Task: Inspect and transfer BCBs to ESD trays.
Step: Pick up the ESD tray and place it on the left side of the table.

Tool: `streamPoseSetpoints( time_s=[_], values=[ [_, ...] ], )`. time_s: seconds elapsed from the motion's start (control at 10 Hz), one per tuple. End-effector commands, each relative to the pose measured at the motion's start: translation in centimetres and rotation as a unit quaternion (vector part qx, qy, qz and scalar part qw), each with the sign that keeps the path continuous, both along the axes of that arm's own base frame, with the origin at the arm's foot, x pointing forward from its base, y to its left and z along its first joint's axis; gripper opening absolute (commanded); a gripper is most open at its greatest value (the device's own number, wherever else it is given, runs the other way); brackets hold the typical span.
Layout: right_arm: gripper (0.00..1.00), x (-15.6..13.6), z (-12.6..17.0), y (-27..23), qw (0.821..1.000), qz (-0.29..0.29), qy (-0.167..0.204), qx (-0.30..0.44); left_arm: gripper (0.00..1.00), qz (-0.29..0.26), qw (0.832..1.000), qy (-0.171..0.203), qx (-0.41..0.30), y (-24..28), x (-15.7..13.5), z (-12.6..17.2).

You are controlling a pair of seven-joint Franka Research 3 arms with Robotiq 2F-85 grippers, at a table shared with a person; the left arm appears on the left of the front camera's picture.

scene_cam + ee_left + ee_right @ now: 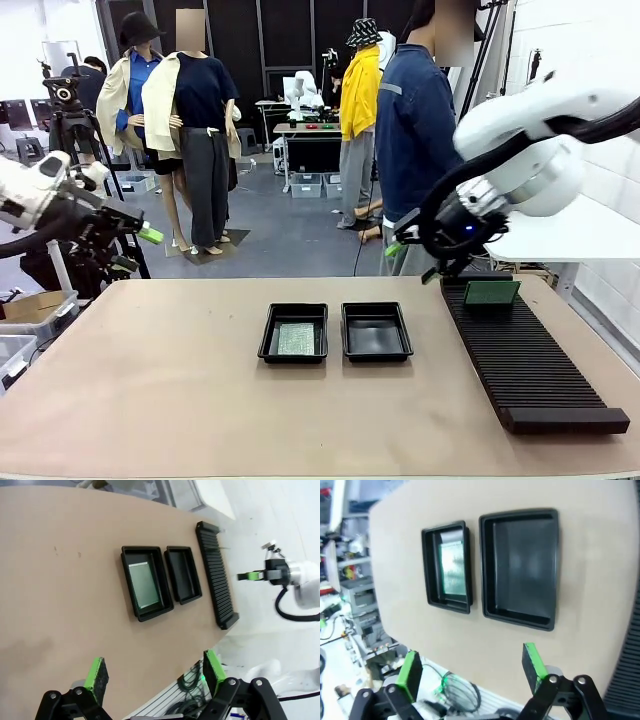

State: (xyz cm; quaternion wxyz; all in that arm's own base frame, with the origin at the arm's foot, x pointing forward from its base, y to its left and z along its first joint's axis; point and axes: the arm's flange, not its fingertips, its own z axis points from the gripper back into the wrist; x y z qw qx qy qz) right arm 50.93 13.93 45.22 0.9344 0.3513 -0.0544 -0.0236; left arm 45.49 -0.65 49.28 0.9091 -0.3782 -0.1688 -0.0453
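Two black trays sit side by side in the middle of the table, and the left tray (294, 308) has a green board (296, 339) lying flat on its floor, while the right tray (376, 338) beside it shows a bare glossy bottom. Off to the robot's right runs a long ribbed rack (535, 375), and there's a second green board (491, 293) standing on edge in the slots at its far end. A person in a dark blue jacket (415, 130) stands at the far side of the table, right behind that end of the rack. The bulky white right arm (540, 150) hangs over the rack's far end, close above the standing board. On the robot's left, beyond the table edge, a camera on a tripod (62, 95) stands behind the left arm. Now the pincers: the left pincer (154, 672) is up off the far left corner, its green pads spread wide, gripping nothing and touching nothing. The right pincer (471, 672) looks down toward both trays from beyond the table's edge, its jaws just as wide apart and nothing between them either.
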Motion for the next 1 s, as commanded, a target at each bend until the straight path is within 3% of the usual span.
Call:
streamPoseSetpoints(
  time_s=[0.0, 0.5, 0.9],
  values=[
    [1.00, -0.8, -0.2, -3.7, 0.999, 0.003, 0.006, 0.047, 1.00, 0.007, 0.997, 0.019, 0.074, -3.5, 0.5, -0.1],
    [1.00, -2.4, -1.4, -13.3, 0.986, -0.014, -0.014, 0.167, 1.00, -0.008, 0.984, 0.066, 0.162, -10.9, 3.3, -1.2],
    [1.00, -2.3, -3.2, -18.2, 0.976, 0.055, -0.007, 0.208, 1.00, 0.000, 0.969, 0.080, 0.234, -16.8, 3.6, -1.8]
  ],
)
